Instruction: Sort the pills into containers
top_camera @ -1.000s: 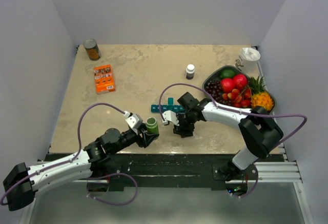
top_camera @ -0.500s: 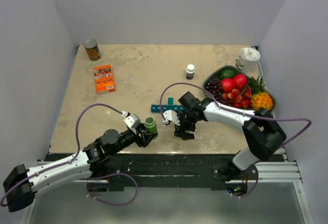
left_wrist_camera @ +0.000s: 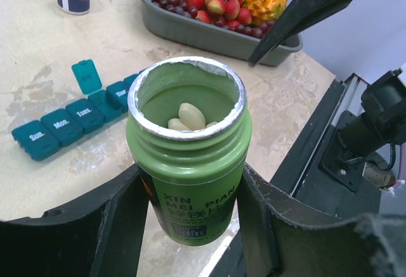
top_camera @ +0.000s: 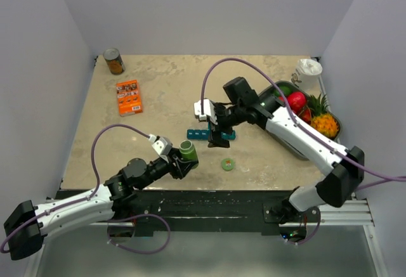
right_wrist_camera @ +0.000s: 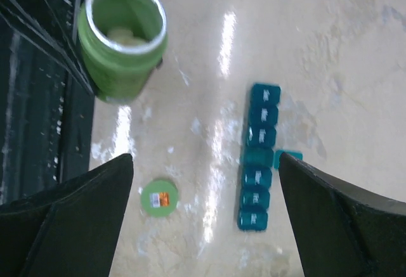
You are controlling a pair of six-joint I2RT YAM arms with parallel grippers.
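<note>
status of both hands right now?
Left hand: closed on the open green pill bottle.
Right hand: open, holding nothing, above the teal pill organiser.

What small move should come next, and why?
Probably the left jaws should carry the open green bottle toward the pill organiser and tilt it over the compartment whose lid stands open. Pills show inside the bottle, its cap lies on the table, and the right jaws are open and empty.
</note>
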